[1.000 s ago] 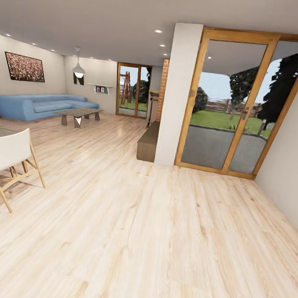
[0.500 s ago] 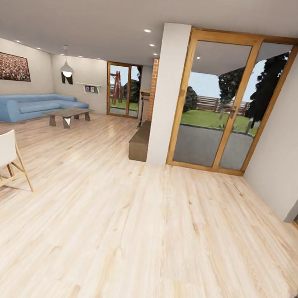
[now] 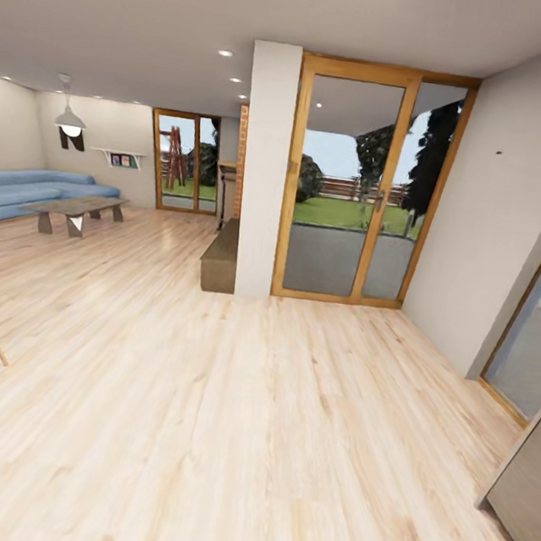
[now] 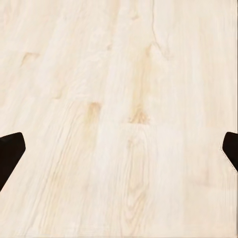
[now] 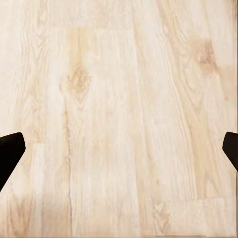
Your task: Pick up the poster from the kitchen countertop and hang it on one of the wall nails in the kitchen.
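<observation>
You are looking across a wide pale wooden plank floor (image 3: 228,401) toward a timber-framed glass patio door (image 3: 351,179), with a long blue sofa (image 3: 25,191) far off left. A tiny dark wall nail (image 3: 498,153) is sticking from the light grey wall. Your left gripper (image 4: 119,148) and right gripper (image 5: 119,148) are both hanging over bare planks, jaws spread wide, holding nothing.

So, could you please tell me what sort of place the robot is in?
Most likely an open-plan home living area: a blue sofa with a coffee table, light wood floor, and glazed wooden doors onto a garden.
</observation>
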Controlling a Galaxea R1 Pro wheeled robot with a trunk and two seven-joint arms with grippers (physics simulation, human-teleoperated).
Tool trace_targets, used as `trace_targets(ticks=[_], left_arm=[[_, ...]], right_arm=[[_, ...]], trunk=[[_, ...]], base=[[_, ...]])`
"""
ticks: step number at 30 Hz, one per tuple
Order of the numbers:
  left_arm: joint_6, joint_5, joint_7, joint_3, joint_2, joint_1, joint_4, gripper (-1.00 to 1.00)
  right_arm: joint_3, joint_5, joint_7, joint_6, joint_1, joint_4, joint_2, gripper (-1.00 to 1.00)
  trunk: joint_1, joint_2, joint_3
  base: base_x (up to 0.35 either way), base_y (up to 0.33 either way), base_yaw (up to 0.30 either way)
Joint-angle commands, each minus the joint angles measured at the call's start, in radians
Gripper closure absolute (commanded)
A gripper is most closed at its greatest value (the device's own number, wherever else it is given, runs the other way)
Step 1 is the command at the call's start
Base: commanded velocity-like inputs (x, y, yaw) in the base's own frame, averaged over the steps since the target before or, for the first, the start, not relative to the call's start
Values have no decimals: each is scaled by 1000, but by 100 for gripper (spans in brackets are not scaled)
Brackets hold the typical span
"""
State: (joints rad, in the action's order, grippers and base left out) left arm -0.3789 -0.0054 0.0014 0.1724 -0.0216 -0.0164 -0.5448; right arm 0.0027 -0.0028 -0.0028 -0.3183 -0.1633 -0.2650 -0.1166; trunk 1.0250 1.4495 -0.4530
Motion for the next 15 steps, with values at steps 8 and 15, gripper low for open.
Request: trace_targets(ticks=[8,15], left_arm=[[-1,-1,0,0,0,0,-1,-100],[0,-1,0,0,0,0,0,-100]], right_arm=[[0,0,0,-4,-1,1,0,-100],[0,0,0,-4,-1,1,0,-100]], trunk=[[0,0,7],[0,0,15]], base=[[0,0,-268],[0,0,-267]])
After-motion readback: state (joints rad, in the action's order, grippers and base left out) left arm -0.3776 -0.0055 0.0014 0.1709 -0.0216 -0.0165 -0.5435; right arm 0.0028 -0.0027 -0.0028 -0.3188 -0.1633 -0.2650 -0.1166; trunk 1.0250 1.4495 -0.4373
